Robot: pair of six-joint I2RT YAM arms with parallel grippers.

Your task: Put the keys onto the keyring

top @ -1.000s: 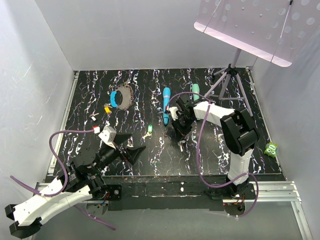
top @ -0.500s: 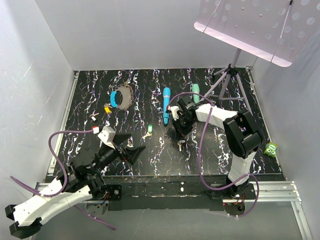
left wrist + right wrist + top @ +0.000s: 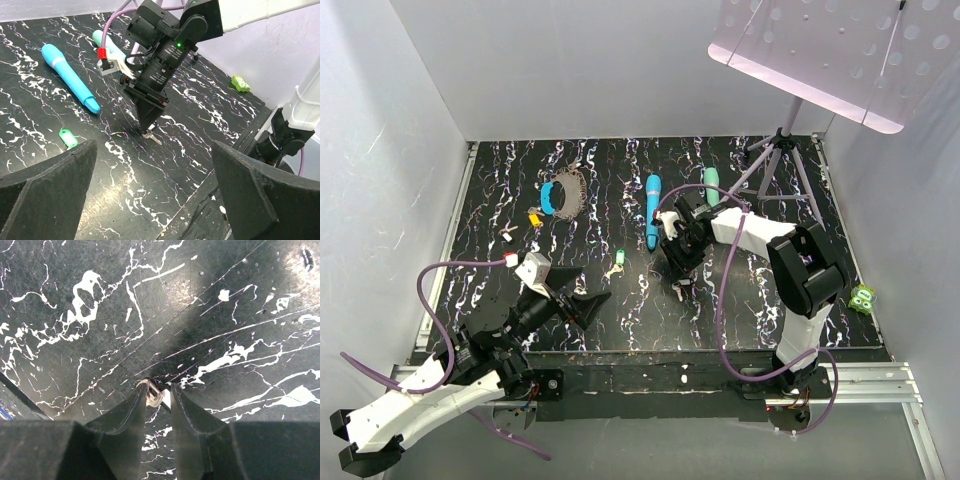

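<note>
Metal key sits betw parted R jaws, ungripped, long axis approx along their gap; L jaws wide apart.

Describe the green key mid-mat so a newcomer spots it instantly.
Find the long blue wand in the middle of the black marbled mat. Off its near tip, toward the left arm, lies the green key: tiny, green-headed, alone, far shorter than the wand.

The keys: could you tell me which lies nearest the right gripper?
The pale key between the fingers of the right gripper; the green key lies farther off.
</note>
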